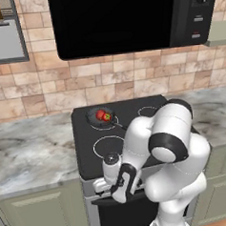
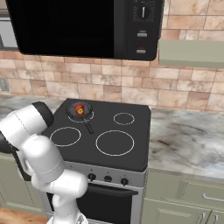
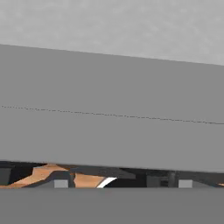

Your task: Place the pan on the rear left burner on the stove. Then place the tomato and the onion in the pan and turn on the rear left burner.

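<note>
The pan [image 1: 100, 116] is being seen seated on the rear left burner [image 2: 80, 114] of the stove [image 1: 87, 157], its thin black handle pointing toward the front right. Inside it the tomato [image 2: 80, 110] is being shown, red with its green cap; a second reddish ball pressed against it is probably the onion [image 1: 100, 114], though the two are too small to be separated with confidence. With the pan apparently loaded, the step in hand is being judged as the turning on of the burner.

The gripper [image 1: 104, 184] is being held low at the silver front panel, at its left end, where the knobs [image 2: 107, 179] are mounted. In the hand view the panel is being pressed so close that the fingertips are hidden, so whether the fingers are wide, narrow or already closing on a knob cannot be told.

For a good result, the knob matching the rear left ring is being checked first, the fingers are being centred across it, and the twist is being made about its axis without sliding off.
</note>
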Tool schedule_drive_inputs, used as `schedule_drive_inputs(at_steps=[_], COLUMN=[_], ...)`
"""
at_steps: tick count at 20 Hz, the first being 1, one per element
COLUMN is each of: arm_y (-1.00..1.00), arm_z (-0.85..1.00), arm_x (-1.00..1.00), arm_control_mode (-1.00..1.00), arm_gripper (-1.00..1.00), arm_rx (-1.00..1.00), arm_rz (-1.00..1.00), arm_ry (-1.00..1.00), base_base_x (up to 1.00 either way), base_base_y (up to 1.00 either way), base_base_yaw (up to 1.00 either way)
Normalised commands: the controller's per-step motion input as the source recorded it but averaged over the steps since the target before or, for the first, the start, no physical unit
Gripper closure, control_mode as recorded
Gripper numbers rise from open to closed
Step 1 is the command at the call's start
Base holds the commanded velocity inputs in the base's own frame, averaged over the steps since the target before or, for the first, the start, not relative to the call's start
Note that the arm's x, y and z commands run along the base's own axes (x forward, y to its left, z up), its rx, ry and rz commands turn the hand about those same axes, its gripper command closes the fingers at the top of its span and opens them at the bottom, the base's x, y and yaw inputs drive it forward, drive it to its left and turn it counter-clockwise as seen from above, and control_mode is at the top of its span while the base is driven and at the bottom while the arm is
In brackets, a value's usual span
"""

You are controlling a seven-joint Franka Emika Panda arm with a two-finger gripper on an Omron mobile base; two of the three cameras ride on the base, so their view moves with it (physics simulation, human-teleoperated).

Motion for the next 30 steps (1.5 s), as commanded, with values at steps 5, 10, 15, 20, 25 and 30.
schedule_drive_inputs(at_steps=[5,10,15,20,25,30], arm_y=[0.03,0.09,0.12,0.27,0.33,0.42], arm_z=[-0.01,0.0,0.0,-0.03,-0.21,-0.41], arm_x=[0.0,0.0,0.0,0.0,0.0,-0.15], arm_control_mode=[-1.0,-1.0,-1.0,-1.0,-1.0,-1.0], arm_gripper=[1.0,1.0,1.0,1.0,1.0,1.0], arm_rx=[0.05,0.21,0.24,0.2,0.15,0.11], arm_rz=[0.01,0.03,0.05,0.08,0.09,0.1], arm_ry=[-0.09,-0.01,0.0,0.0,0.0,-0.01], base_base_x=[0.0,0.0,0.0,0.0,0.0,0.0], base_base_y=[0.0,0.0,0.0,0.0,0.0,0.0], base_base_yaw=[0.0,0.0,0.0,0.0,0.0,0.0])
